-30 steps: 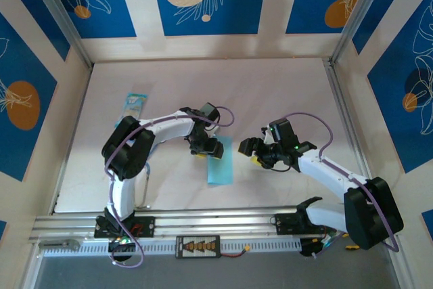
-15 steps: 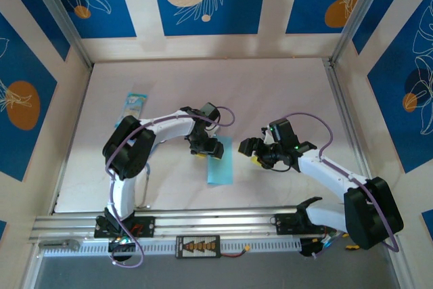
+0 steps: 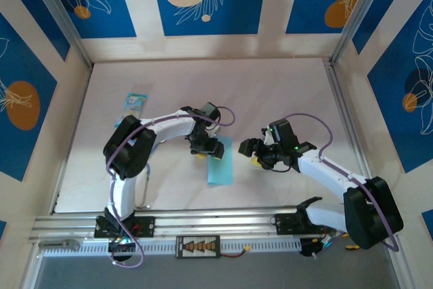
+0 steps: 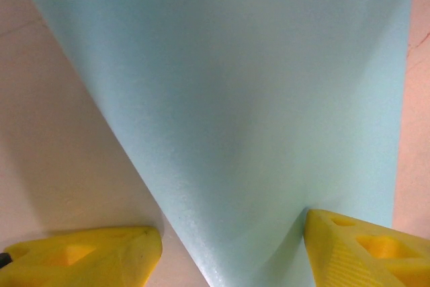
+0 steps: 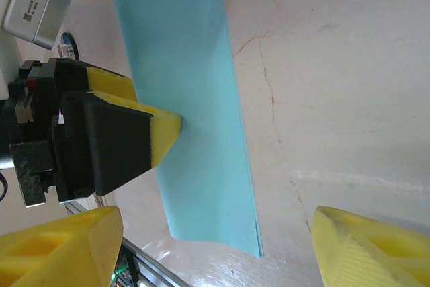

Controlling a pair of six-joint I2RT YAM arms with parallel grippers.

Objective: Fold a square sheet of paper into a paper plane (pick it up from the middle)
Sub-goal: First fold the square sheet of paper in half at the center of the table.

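Note:
The square sheet of paper (image 3: 220,166) lies on the table as a narrow light-blue strip, doubled along its right edge (image 5: 195,99); no paper plane is in view. My left gripper (image 3: 206,149) stands open over the strip's left edge. In the left wrist view one yellow fingertip (image 4: 363,247) rests on the paper (image 4: 255,99), and the other (image 4: 87,253) is on bare table beside its edge. My right gripper (image 3: 252,152) is open just right of the strip, apart from it, with nothing between its fingers (image 5: 369,247).
A small blue-and-white packet (image 3: 135,105) lies at the far left of the table. An aluminium rail (image 3: 203,221) runs along the near edge by the arm bases. Patterned walls close in the other three sides.

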